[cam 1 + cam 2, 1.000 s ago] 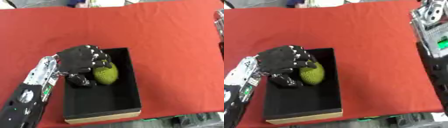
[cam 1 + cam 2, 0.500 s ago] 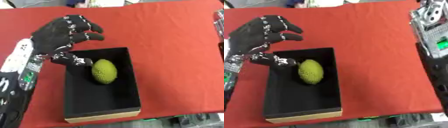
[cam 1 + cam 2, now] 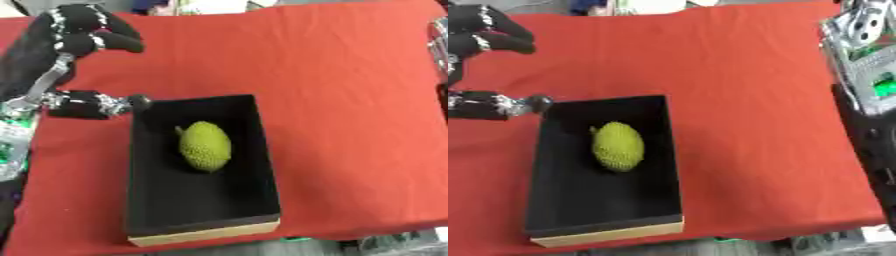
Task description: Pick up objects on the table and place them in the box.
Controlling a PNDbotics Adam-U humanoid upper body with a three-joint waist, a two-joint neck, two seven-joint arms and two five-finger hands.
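Lying inside the black rectangular box (image 3: 144, 210) — a bumpy yellow-green oval fruit (image 3: 205, 146), resting on the box floor toward the far half, touched by nothing. Box sitting on a red cloth-covered table (image 3: 341, 75), tan cardboard edge showing at the near end. Black left hand (image 3: 74, 40) raised over the cloth at upper left, beyond the box's far left corner, fingers curled inward and holding nothing, thumb tip near the box corner. Right arm (image 3: 866, 75) visible at the right edge only — hand out of sight.
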